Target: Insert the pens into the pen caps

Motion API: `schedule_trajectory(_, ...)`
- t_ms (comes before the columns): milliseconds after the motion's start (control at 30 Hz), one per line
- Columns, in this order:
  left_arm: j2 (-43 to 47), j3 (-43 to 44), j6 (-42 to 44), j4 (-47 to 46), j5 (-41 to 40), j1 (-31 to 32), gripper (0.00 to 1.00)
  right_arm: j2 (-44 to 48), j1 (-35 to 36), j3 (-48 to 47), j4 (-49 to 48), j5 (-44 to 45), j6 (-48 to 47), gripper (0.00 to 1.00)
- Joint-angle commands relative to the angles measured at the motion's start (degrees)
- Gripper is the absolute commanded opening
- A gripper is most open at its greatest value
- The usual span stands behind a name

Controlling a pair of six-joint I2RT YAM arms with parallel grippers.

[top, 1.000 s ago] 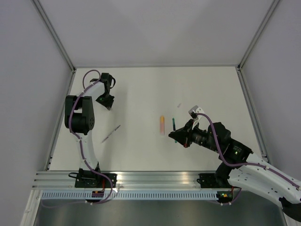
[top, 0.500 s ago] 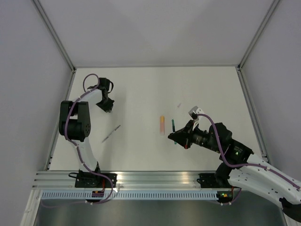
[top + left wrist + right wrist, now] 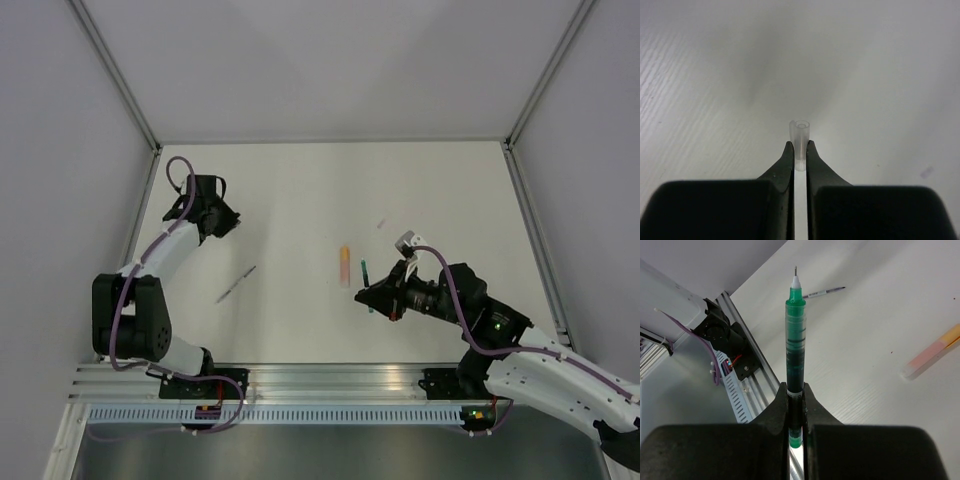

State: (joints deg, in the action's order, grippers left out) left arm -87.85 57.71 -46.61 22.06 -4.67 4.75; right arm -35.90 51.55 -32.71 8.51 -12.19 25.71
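My left gripper (image 3: 800,151) is shut on a short translucent pen cap (image 3: 800,131), whose open end points away from the fingers, above the white table. In the top view the left gripper (image 3: 230,222) hovers at the table's left side; the cap is too small to see there. The right gripper (image 3: 796,390) is shut on a dark green pen (image 3: 795,335), tip pointing outward. It is right of centre in the top view, right gripper (image 3: 366,292) and green pen (image 3: 365,276). An orange-pink pen (image 3: 345,265) lies at the centre, also orange-pink pen (image 3: 932,352). A pale grey pen (image 3: 236,284) lies left of it, also grey pen (image 3: 825,291).
White table (image 3: 300,190) with grey walls on three sides. An aluminium rail (image 3: 330,380) runs along the near edge, carrying both arm bases. A tiny grey speck (image 3: 381,223) lies behind the right gripper.
The left arm has swung left toward the wall and lifted its gripper, and its jaws have closed on the translucent cap. The right gripper has drifted slightly toward the near edge with the green pen.
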Motion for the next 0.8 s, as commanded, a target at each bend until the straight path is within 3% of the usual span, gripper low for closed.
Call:
schedule_trajectory(0, 6.7, -0.8, 7.0, -8.7, 9.7, 0.3, 0.02, -2.4, 0.0, -1.6, -2.9, 0.0, -1.0, 0.00)
schedule_trajectory(67, 11.4, -2.8, 7.2, -11.4, 17.6, 0.3, 0.02, -4.5, 0.1, -2.4, -3.9, -0.1, -1.3, 0.00)
schedule_trajectory(233, 18.8, -10.7, 3.3, -28.7, 37.8, 0.9, 0.02, -10.8, 0.0, -5.2, -6.1, 1.0, -2.0, 0.00)
schedule_trajectory(333, 19.9, -11.4, -1.2, -34.4, 43.5, 3.7, 0.02, -17.0, 0.0, -6.4, -8.5, 0.8, -2.4, 0.00)
schedule_trajectory(533, 23.0, -12.6, -5.1, -44.6, 47.8, 9.7, 0.02, -23.6, 0.2, -8.0, -18.0, -2.0, 0.7, 0.00)
schedule_trajectory(767, 28.2, -17.5, -10.2, -56.0, 47.3, 14.3, 0.02, -25.4, 0.5, -9.0, -20.9, -2.8, 1.5, 0.00)
